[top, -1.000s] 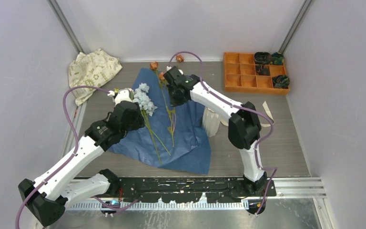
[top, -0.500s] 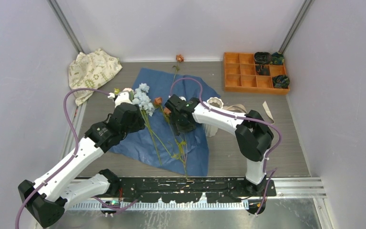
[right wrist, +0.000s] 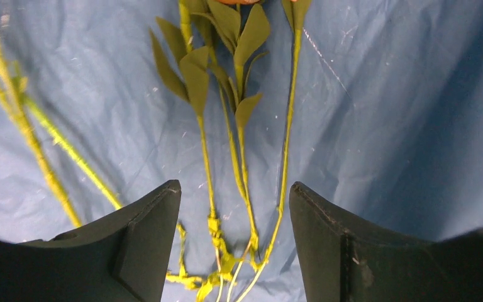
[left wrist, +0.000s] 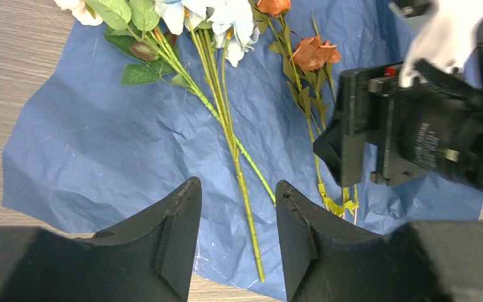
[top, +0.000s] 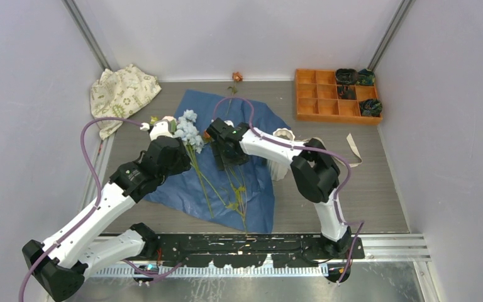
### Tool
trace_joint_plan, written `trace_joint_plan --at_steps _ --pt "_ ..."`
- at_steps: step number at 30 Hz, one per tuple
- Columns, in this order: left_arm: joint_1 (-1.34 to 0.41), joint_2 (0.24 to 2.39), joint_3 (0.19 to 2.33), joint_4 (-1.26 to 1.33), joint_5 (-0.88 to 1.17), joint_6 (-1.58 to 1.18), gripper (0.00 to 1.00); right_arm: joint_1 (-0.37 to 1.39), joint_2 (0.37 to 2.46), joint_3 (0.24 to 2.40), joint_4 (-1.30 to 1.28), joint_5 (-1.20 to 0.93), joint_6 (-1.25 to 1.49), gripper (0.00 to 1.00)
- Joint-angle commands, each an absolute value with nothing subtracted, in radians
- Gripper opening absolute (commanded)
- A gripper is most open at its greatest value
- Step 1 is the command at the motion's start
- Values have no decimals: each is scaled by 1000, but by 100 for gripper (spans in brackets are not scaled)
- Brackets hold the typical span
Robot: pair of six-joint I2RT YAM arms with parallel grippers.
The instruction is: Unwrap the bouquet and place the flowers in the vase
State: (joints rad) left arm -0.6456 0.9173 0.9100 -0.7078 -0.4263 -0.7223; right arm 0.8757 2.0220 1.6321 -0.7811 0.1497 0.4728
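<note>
1. The flowers (top: 190, 132) lie loose on the opened blue paper (top: 258, 196) at mid-table. The pale ones are on its left side, heads far and stems running near.
2. The orange flowers (left wrist: 314, 53) have moved. A second ago I had them pinched over the far half of the paper; now they lie flat, stems reaching toward its near edge.
3. One stray bloom (top: 237, 77) sits just past the paper's far edge, in the same spot as a second ago.
4. My right gripper (right wrist: 234, 189) has let go. Its jaws stand wide just above the orange stems with nothing between them, and it has drifted a little left in the last half second.
5. My left gripper (left wrist: 238, 185) hasn't budged. Its jaws are partly apart above the pale stems, gripping nothing.
6. The vase (top: 283, 134) stands upright just right of the paper, partly hidden behind my right arm.
</note>
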Motion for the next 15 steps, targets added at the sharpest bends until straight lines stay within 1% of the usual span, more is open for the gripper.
trace_joint_plan --at_steps 1,11,15 --pt "-639 894 916 -685 -455 -724 48 874 2082 1703 -802 198 457 70" --pt "-638 870 910 -689 -467 -721 48 845 2170 1731 -811 202 453 71" --pt "-639 866 908 -689 -468 -722 49 831 2188 1730 -796 155 459 69"
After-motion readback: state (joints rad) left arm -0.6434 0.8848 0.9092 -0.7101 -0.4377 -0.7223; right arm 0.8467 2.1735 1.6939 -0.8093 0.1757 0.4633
